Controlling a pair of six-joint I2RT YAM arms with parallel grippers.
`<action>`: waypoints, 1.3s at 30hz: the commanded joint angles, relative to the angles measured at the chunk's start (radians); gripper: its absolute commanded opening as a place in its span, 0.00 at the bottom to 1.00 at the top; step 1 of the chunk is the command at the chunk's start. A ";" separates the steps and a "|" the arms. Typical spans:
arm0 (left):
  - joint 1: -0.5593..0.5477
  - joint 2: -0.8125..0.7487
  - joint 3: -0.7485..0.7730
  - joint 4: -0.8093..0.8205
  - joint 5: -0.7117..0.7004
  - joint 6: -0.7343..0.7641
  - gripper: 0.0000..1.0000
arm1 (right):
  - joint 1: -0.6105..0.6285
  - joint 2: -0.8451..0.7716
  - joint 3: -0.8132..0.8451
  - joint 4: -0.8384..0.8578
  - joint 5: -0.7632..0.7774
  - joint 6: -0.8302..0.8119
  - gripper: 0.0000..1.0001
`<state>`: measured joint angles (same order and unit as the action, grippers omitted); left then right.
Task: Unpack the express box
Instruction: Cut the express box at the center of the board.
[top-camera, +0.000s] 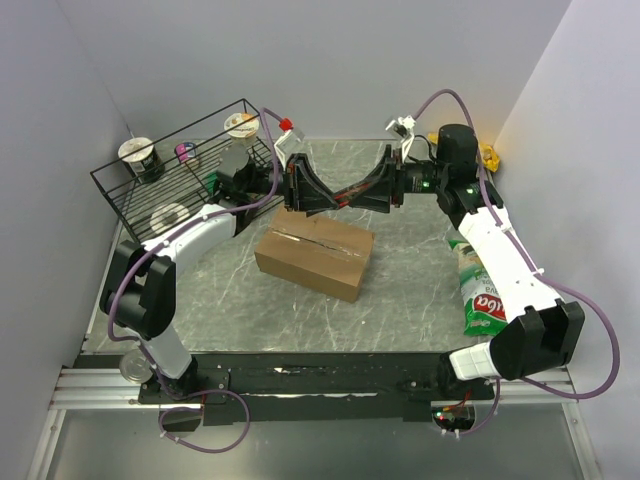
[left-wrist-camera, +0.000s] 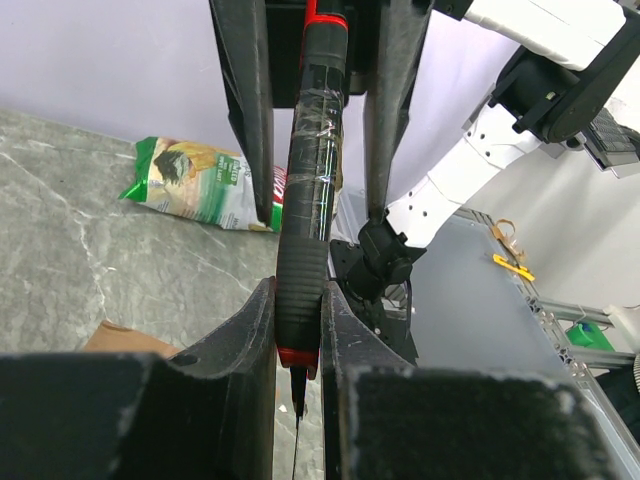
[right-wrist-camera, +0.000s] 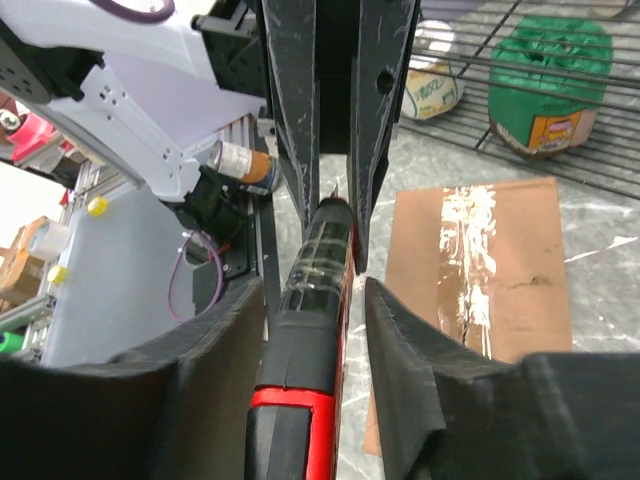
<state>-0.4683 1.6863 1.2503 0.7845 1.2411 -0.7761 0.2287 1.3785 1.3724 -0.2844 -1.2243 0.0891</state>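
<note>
Both arms reach inward, wrists facing, above box (top-camera: 315, 250). My left gripper (left-wrist-camera: 298, 300) clamps tool (left-wrist-camera: 312, 180); my right gripper (right-wrist-camera: 312, 300) straddles it, gaps showing.

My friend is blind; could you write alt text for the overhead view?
From above, two robot arms meet over a closed brown express box on a table, the left claw gripping a black-and-red tool, the right claw open around it. A wire rack stands back left; a green snack bag lies right.
</note>
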 joint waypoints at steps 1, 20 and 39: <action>-0.007 0.001 0.008 0.032 0.003 0.005 0.01 | 0.003 -0.013 0.008 0.105 -0.015 0.054 0.56; 0.055 -0.068 0.072 -0.625 -0.124 0.554 0.63 | -0.072 -0.074 0.091 -0.128 0.458 0.035 0.00; -0.190 -0.496 -0.633 -0.531 -0.612 1.782 0.83 | -0.345 -0.236 -0.095 -0.318 0.668 0.080 0.00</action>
<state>-0.6033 1.1797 0.6617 -0.0467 0.7277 0.8780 -0.0799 1.1751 1.3083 -0.6151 -0.6102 0.0963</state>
